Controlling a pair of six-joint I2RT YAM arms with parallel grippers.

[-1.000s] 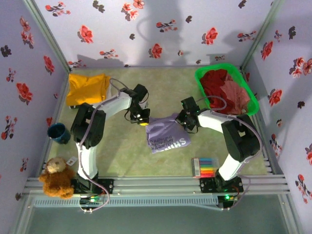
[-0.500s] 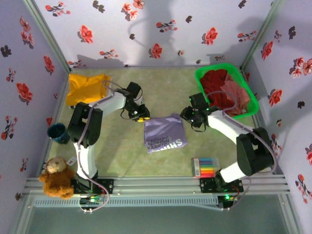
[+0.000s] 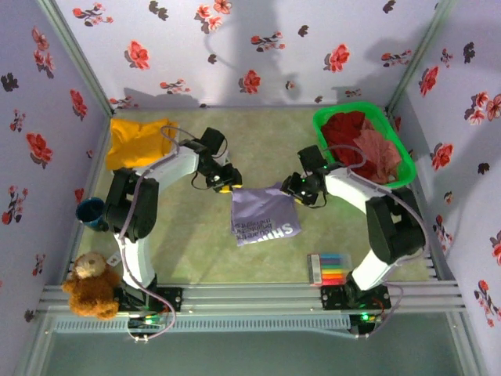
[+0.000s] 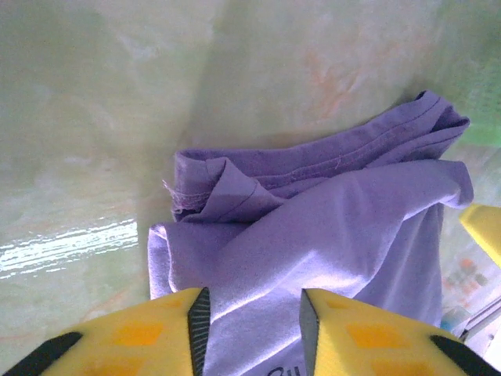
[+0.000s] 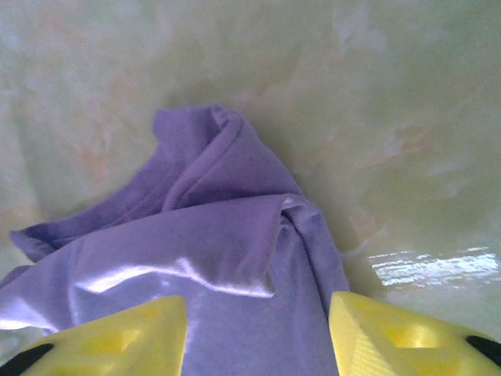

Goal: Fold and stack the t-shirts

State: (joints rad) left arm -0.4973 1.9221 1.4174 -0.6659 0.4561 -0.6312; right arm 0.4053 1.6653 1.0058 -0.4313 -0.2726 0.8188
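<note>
Released since a second ago, the purple tee [image 3: 264, 215] lies flat on the tabletop [image 3: 188, 235]. At far left the yellow tee [image 3: 139, 142] sits folded; my left pincer [image 3: 224, 179] hangs part open and empty at the purple tee's left corner, my right pincer [image 3: 300, 189] likewise parted and empty at its right corner. I judge this fold not yet done; gripping the corners again comes next.

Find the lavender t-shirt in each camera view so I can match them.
Top external: lavender t-shirt mid-table, white lettering at its near edge.
Left wrist: lower centre and right, crumpled.
Right wrist: lower left and centre, bunched.
Shared landmark: the pale green tabletop around it.
</note>
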